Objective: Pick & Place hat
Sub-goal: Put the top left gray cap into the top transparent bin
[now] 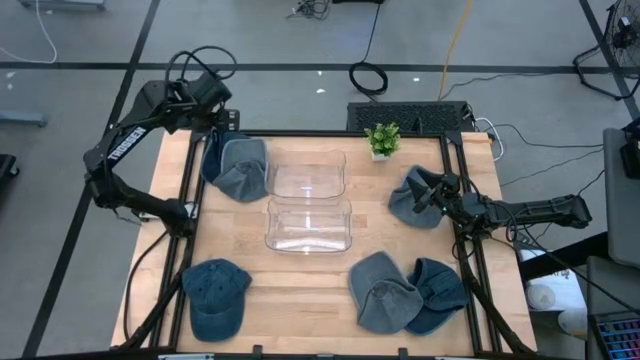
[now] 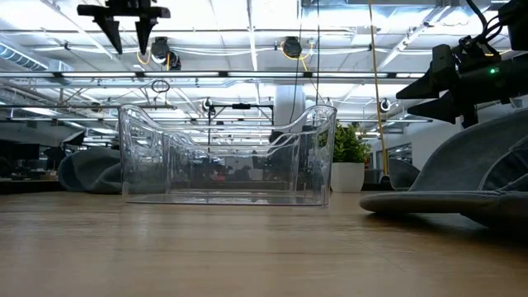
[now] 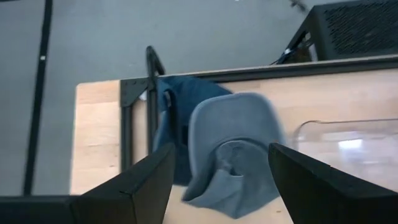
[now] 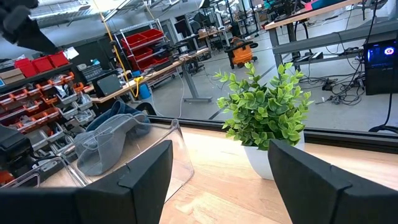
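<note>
Nothing is yet placed in the clear plastic bins [image 1: 308, 225]: a soft grey fabric cap [image 3: 231, 146] lies ungrasped below the left gripper [image 3: 217, 180], whose jaws are spread wide and empty.

Six denim caps lie on the table: a grey-blue cap [image 1: 243, 167] overlapping a darker blue one [image 1: 212, 152] at the far left, one grey cap [image 1: 413, 197] at the right edge, one blue cap [image 1: 215, 295] near left, and a grey cap [image 1: 383, 291] overlapping a blue cap [image 1: 437, 291] near right.

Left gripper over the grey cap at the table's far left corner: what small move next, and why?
Probably lower the left gripper straight down onto the grey fabric cap. Its fingers stand open and empty above it, the cap lies beside the clear plastic bin, and that bin looks empty. The right gripper waits open over another grey cap.
</note>
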You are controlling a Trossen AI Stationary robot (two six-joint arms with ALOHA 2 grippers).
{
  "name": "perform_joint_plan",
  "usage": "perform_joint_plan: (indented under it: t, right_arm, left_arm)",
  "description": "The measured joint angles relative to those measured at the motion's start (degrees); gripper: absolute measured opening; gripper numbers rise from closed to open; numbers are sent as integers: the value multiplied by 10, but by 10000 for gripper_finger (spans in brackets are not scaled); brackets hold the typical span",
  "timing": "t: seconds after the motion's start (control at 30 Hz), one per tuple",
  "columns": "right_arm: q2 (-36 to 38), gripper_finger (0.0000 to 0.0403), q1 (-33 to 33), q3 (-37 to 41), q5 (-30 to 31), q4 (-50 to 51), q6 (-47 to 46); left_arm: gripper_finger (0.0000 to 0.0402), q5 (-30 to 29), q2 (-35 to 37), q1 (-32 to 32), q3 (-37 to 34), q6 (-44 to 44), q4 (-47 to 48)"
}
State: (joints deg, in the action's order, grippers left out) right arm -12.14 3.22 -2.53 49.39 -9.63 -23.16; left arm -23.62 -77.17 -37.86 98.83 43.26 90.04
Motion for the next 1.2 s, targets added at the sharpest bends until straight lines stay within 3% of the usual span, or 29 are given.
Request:
perform_joint_plan:
  t: [0.17, 0.47, 0.97, 1.2]
  right_arm:
    - [0, 254, 0, 0, 0, 0, 0]
    - [0, 254, 0, 0, 0, 0, 0]
    - [0, 254, 0, 0, 0, 0, 0]
    - [0, 254, 0, 0, 0, 0, 0]
  left_arm:
    - [269, 0, 26, -15, -52, -21, 0]
    - [269, 16, 68, -24, -100, 34, 0]
    - [269, 17, 67, -32, -194, 66, -15]
    - [269, 56, 67, -43, -262, 68, -69]
